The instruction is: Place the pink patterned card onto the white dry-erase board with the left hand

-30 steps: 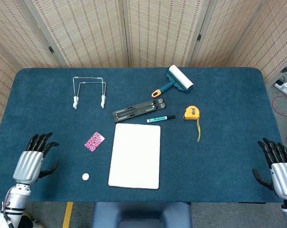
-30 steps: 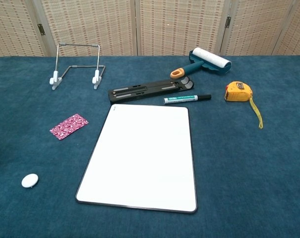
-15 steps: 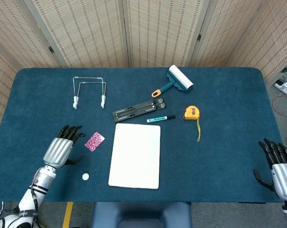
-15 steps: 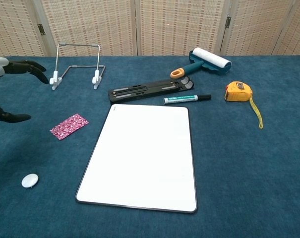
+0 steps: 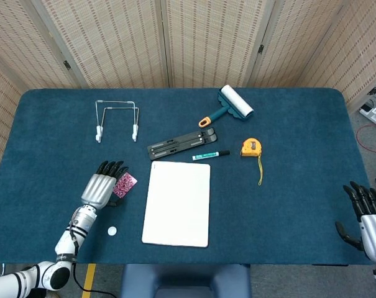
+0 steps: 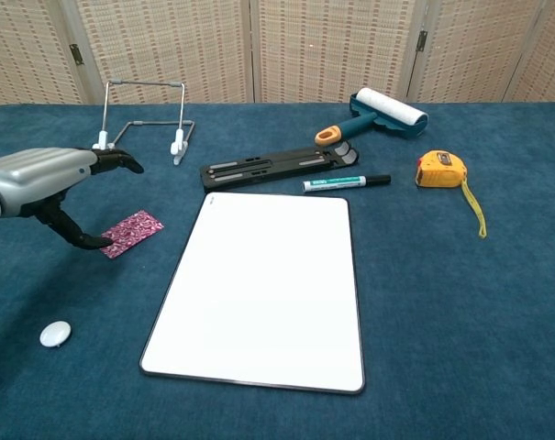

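1. One pink patterned card [image 6: 128, 233] lies flat on the blue table [image 5: 287, 205], just left of the white dry-erase board [image 6: 263, 289] and apart from it; it is not yet lifted.
2. Your left hand [image 5: 102, 187] is over the card's left end. In the chest view the fingers are spread above the card and the thumb reaches down to its near corner. Nothing is gripped. Whether the thumb touches the card cannot be told.
3. Step in hand, by my judgement: the reach and the closing approach to the pick-up. The task is at an early stage.
4. Next move calls for a pinch on a thin, flat card. You will likely need to catch an edge, then carry it right and set it on the board.
5. Your right hand [image 5: 369, 217] is at the table's near right corner, fingers apart, holding nothing.
6. Count of other items, one each: wire stand [image 5: 117, 119], black folding stand [image 5: 181, 143], green marker [image 5: 210, 154], lint roller [image 5: 231, 105], yellow tape measure [image 5: 251, 148], small white disc [image 5: 112, 231].
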You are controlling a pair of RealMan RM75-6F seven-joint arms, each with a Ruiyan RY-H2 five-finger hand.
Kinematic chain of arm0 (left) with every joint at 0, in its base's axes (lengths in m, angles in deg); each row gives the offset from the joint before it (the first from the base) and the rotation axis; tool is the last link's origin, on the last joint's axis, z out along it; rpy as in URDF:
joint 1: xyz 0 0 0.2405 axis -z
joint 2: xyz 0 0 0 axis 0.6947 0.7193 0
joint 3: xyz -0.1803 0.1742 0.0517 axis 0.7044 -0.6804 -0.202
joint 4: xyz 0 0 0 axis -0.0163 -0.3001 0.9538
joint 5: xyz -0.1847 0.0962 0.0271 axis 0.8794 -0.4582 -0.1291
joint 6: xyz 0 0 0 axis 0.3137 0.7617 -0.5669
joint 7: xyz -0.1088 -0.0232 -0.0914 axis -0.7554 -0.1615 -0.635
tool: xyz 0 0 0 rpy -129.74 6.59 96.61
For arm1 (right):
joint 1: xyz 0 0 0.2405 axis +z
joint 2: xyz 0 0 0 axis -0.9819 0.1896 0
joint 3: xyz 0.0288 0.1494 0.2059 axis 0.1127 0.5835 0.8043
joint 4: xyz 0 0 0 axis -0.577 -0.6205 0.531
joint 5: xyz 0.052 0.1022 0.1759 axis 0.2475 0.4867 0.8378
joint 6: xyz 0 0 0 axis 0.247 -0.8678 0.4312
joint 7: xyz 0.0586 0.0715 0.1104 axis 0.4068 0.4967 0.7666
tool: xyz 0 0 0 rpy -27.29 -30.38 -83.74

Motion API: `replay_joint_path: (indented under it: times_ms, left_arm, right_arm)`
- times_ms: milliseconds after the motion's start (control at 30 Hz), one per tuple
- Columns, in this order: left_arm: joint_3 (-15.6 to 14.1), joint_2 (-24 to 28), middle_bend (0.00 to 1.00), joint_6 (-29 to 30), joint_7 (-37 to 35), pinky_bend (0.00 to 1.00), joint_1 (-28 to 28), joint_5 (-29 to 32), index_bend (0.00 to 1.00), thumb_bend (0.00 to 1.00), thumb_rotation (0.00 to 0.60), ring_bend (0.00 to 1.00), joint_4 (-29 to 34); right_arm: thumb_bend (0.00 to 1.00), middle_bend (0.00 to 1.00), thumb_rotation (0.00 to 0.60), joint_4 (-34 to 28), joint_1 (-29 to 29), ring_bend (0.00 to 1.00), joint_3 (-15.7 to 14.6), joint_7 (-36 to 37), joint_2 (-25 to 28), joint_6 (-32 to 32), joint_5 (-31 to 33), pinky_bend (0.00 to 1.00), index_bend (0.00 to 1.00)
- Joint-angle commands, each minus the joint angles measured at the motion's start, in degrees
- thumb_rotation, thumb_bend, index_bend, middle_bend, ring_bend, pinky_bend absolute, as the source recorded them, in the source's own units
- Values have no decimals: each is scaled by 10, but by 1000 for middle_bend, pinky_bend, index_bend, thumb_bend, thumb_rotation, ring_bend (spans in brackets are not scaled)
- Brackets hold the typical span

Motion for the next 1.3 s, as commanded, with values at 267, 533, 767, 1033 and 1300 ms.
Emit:
replay_joint_path:
  times_ms: [267,533,767,1033,1300]
  left_arm:
    - [-6,-38,57,-7,-15,0,18,10,102,275,600,69,-56]
    - [-5,-59,57,-22,-18,0,32,28,104,275,600,69,-85]
    - [-5,-71,57,-25,-16,0,39,39,104,275,600,70,-105]
    - [-5,-76,57,-29,-13,0,42,57,106,275,600,70,-129]
    - [4,-74,57,-37,-16,0,43,88,122,275,600,70,-156]
  right_arm:
    - [363,80,600,-6,3,53,1,-9,-2,-7,3,0,73]
    - [363,80,600,-10,2,53,3,-14,-2,-7,6,0,73]
    - [363,80,600,-12,1,53,2,-18,-1,-10,9,0,73]
    - [363,80,600,-11,0,52,3,-17,0,-9,10,0,73]
    - [363,80,600,-9,-1,52,2,-14,0,-9,10,0,73]
